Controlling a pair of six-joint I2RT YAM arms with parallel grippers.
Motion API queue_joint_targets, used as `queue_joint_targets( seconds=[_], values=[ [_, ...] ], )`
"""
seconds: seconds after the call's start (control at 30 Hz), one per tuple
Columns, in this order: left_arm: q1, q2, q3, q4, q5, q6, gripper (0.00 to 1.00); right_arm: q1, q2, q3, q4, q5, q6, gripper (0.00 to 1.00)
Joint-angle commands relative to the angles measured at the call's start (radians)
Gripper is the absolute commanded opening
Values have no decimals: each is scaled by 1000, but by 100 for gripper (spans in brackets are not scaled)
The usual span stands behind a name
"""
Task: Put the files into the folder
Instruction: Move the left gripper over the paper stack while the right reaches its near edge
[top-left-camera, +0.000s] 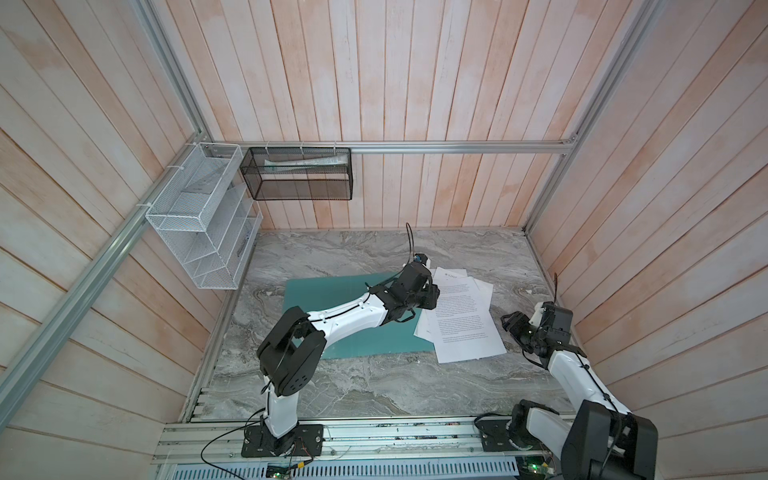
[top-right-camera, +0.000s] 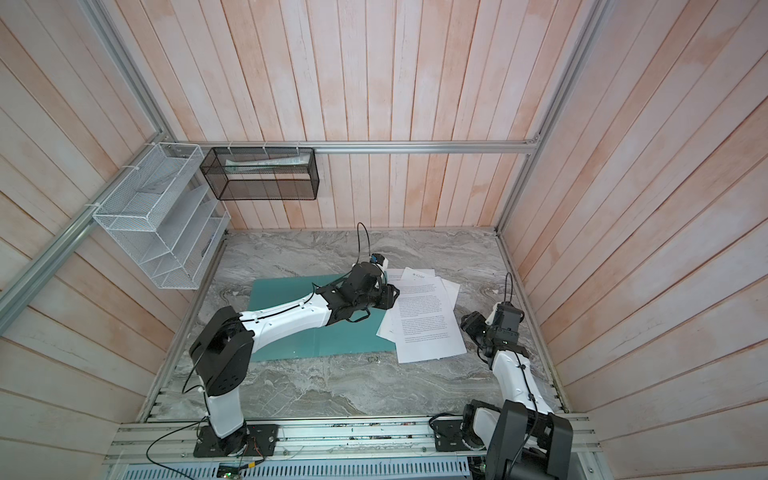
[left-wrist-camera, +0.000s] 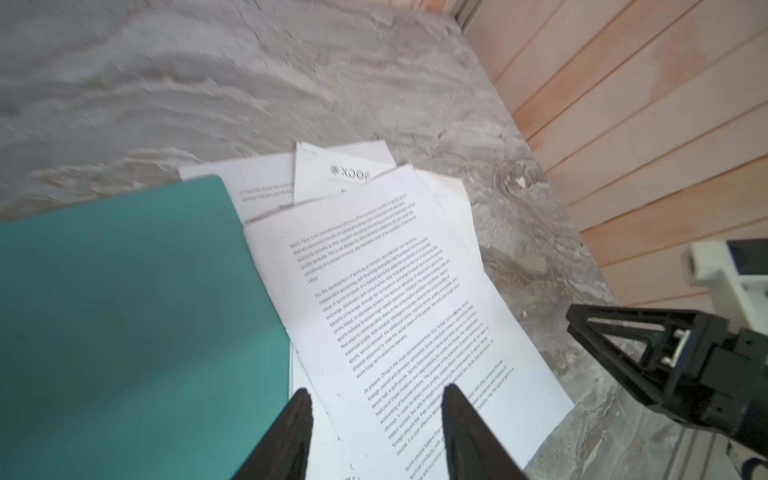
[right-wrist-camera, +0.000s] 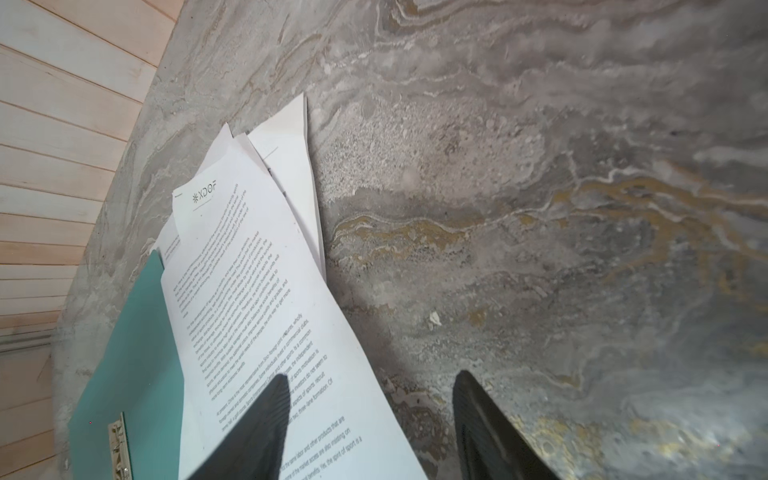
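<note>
The left gripper (left-wrist-camera: 374, 419) is hovering over the papers (top-left-camera: 459, 316), jaws spread, pinching nothing. These are lying fanned, at least four, overlapping the one teal folder (top-left-camera: 307, 293) on the marble table (top-left-camera: 374, 386). Right gripper (right-wrist-camera: 370, 415) jaws are likewise spread beside the papers. Wood-plank walls (top-left-camera: 415, 83) are enclosing the table.

This looks like a robot test cell made as an office corner: plank walls (top-left-camera: 415, 83) on aluminium frame (top-left-camera: 457, 146), a marble-pattern table (top-left-camera: 374, 382), and mesh file racks (top-left-camera: 199, 216).
</note>
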Motion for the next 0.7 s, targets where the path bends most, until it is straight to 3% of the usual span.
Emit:
queue_joint_targets(
  seconds=[0.0, 0.23, 0.37, 0.67],
  values=[
    [4, 62, 25, 55, 95, -35, 52, -11, 10, -19, 62, -85, 6, 60],
    [5, 150, 37, 82, 152, -50, 50, -73, 59, -82, 156, -201, -11, 57],
    [7, 190, 32, 96, 169, -64, 49, -73, 119, -66, 158, -256, -58, 57],
    [26, 219, -30, 148, 199, -95, 47, -76, 263, -68, 253, -428, -30, 51]
  ],
)
